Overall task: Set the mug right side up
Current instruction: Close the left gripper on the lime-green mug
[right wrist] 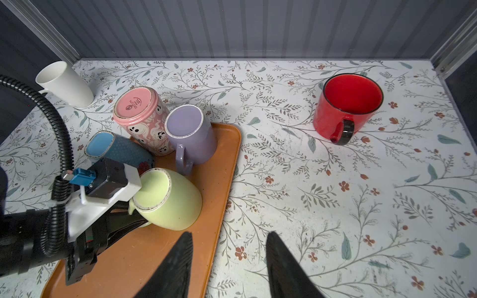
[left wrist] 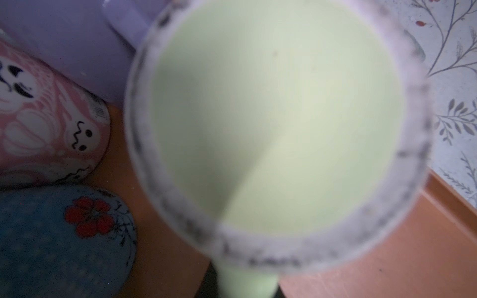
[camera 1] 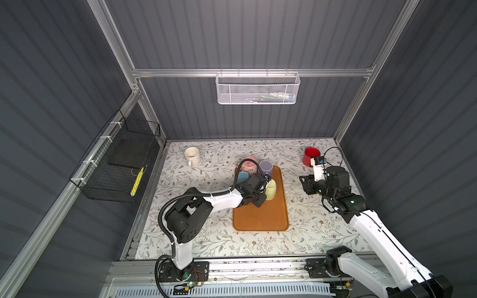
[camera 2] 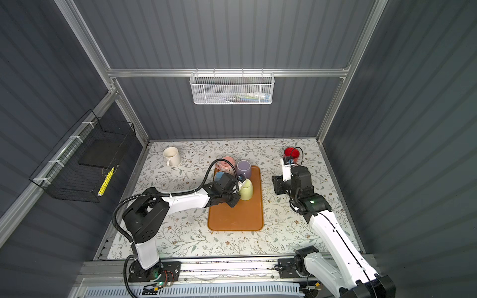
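Note:
A pale green mug [camera 1: 271,191] [camera 2: 246,191] stands bottom up on the orange tray [camera 1: 260,216], leaning a little. In the right wrist view the green mug [right wrist: 171,203] shows its ringed base, and my left gripper [right wrist: 138,219] is shut on its handle from the side. The mug's blurred base [left wrist: 278,116] fills the left wrist view, with the green handle between the dark fingers at the lower edge. My right gripper [right wrist: 229,237] [camera 1: 305,182] hangs open and empty over the table to the right of the tray.
Close behind the green mug on the tray [right wrist: 144,252] are a purple mug [right wrist: 191,134], a pink ghost mug [right wrist: 142,116] and a blue flowered mug [right wrist: 116,149]. A white mug [camera 1: 192,156] stands upright at the back left, a red mug [right wrist: 346,108] at the back right.

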Available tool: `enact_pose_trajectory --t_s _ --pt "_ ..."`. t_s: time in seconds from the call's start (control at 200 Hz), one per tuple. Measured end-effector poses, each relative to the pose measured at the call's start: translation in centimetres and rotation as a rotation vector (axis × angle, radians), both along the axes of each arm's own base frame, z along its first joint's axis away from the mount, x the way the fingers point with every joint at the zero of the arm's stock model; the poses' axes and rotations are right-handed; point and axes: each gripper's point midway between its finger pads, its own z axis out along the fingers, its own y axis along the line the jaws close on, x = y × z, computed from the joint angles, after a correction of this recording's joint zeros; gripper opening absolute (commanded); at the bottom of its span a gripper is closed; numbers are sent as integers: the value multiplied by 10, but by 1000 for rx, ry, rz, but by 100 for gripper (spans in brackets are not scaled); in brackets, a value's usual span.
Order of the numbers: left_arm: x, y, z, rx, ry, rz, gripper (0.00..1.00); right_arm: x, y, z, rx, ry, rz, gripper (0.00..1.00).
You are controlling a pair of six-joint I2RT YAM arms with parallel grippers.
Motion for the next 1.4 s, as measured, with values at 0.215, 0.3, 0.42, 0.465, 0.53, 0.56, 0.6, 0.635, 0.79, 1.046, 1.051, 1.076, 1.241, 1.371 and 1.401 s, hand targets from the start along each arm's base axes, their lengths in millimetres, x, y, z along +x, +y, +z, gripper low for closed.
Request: enact_pose_trajectory --t_s 0.215,0.3,0.42,0.465,0.53,0.56,0.6,0.635,0.79,1.046,1.051,1.076,1.241,1.371,1.401 --pt "0 1 -1 6 2 5 33 0 0 0 0 0 0 49" --pt "0 3 -1 12 1 8 33 0 0 0 0 0 0 49" --pt "-1 5 -4 24 9 8 33 1 0 1 1 -4 0 49" --pt "-2 6 -5 29 13 8 33 1 0 1 1 -4 0 49" --pt "-3 6 -9 38 21 8 33 0 0 1 1 -4 0 49" --pt "-3 7 -12 43 25 8 33 0 0 1 1 -4 0 49" --pt "-4 7 -15 50 32 8 33 1 0 1 1 -4 -1 49" --pt "-5 9 -18 58 38 8 33 1 0 1 1 -4 -1 49" --pt "-5 9 -18 58 38 8 32 1 0 1 1 -4 -2 49" --pt "-4 9 -18 59 36 10 23 1 0 1 2 -3 -3 49" --pt "-4 9 -18 59 36 10 23 1 0 1 3 -3 -3 49" --pt "-4 9 -18 59 36 10 22 1 0 1 3 -3 -4 49" --pt "-4 6 -16 45 37 7 13 0 -1 0 2 -2 -5 49" --pt "-4 5 -15 38 36 10 8 0 -1 -2 1 2 -6 49" --pt "-4 5 -15 37 36 9 7 0 -1 -2 1 3 -6 49"
